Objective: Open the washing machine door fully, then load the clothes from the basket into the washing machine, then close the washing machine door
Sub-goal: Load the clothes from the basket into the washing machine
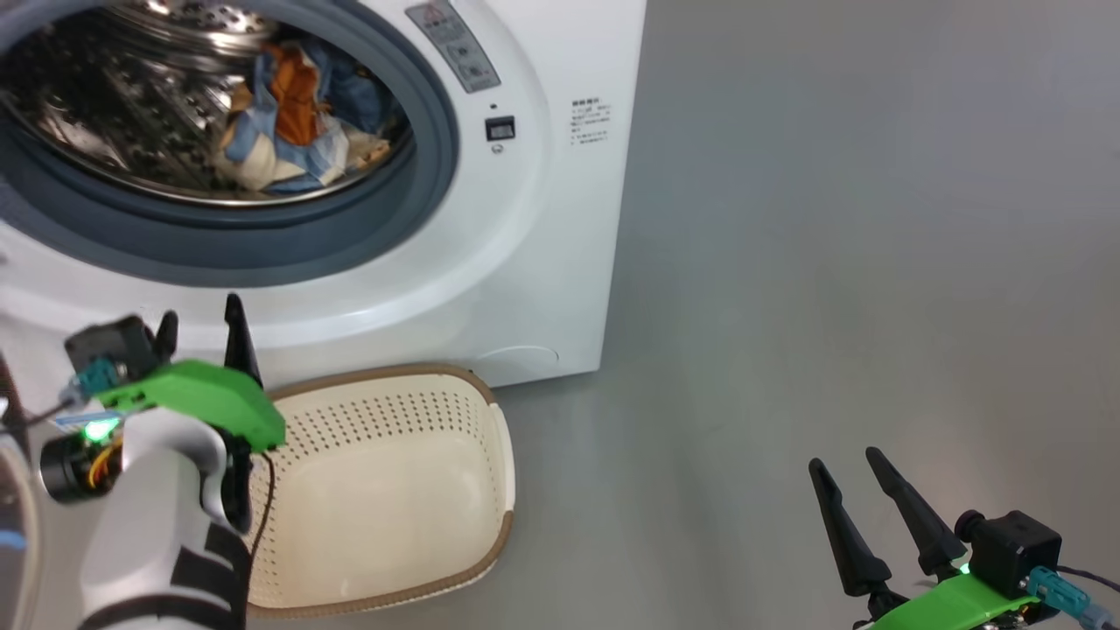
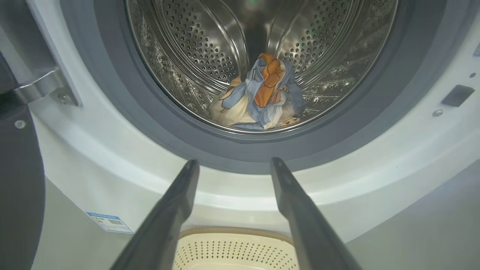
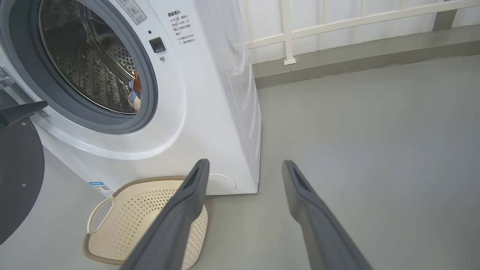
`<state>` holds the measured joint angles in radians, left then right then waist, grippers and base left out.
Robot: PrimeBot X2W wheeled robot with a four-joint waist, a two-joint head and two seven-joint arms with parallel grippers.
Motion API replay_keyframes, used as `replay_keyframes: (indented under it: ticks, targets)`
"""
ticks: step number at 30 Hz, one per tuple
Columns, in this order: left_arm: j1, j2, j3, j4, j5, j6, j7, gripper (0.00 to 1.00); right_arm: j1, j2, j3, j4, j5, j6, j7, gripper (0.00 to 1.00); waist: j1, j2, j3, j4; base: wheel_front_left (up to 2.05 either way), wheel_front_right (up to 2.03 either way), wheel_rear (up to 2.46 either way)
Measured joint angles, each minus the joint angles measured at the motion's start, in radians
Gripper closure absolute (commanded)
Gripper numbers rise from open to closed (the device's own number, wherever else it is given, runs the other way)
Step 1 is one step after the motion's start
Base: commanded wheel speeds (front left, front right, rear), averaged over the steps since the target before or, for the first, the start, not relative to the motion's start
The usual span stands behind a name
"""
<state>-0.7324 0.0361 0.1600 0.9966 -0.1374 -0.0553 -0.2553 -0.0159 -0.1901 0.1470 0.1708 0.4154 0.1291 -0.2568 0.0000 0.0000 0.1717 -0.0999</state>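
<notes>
The white washing machine (image 1: 525,227) stands with its drum exposed. Light blue, orange and cream clothes (image 1: 293,118) lie bunched at the drum's bottom (image 2: 262,95). The black washing machine door (image 3: 17,176) hangs swung out at the left, its metal hinge (image 2: 41,88) showing. The cream basket (image 1: 385,490) sits on the floor under the opening, with nothing visible inside. My left gripper (image 1: 203,325) hovers open over the basket's left rim, fingers pointing at the machine's lower front (image 2: 232,168). My right gripper (image 1: 844,468) is open at the lower right, over bare floor.
Grey floor (image 1: 831,262) stretches to the right of the machine. A white railing (image 3: 337,26) and a low kerb run along the far side. A small blue label sticker (image 2: 108,222) marks the machine's lower left front.
</notes>
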Motion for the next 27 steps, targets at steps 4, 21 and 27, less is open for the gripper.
replay_keyframes:
  ticks: [4, 21, 27]
  targets:
    - [0.073, -0.008, -0.007, -0.063, -0.021, -0.012, 0.000, 0.00, 0.020, 0.001, -0.001, 0.001, 0.000, 0.000, 0.000, 0.00, 0.0000, 0.0000, -0.027, 0.012, 0.00, 0.00, 0.00]
    - [0.418, -0.015, -0.180, -0.412, -0.198, 0.060, 0.000, 0.00, 0.059, 0.018, 0.002, 0.004, -0.002, 0.000, 0.000, 0.00, 0.0000, 0.0000, -0.111, 0.029, 0.00, 0.00, 0.00]
    - [0.581, -0.012, -0.176, -0.555, -0.216, 0.078, 0.000, 0.00, 0.067, 0.016, 0.003, 0.005, -0.008, 0.000, 0.000, 0.00, 0.0000, 0.0000, -0.144, 0.017, 0.00, 0.00, 0.00]
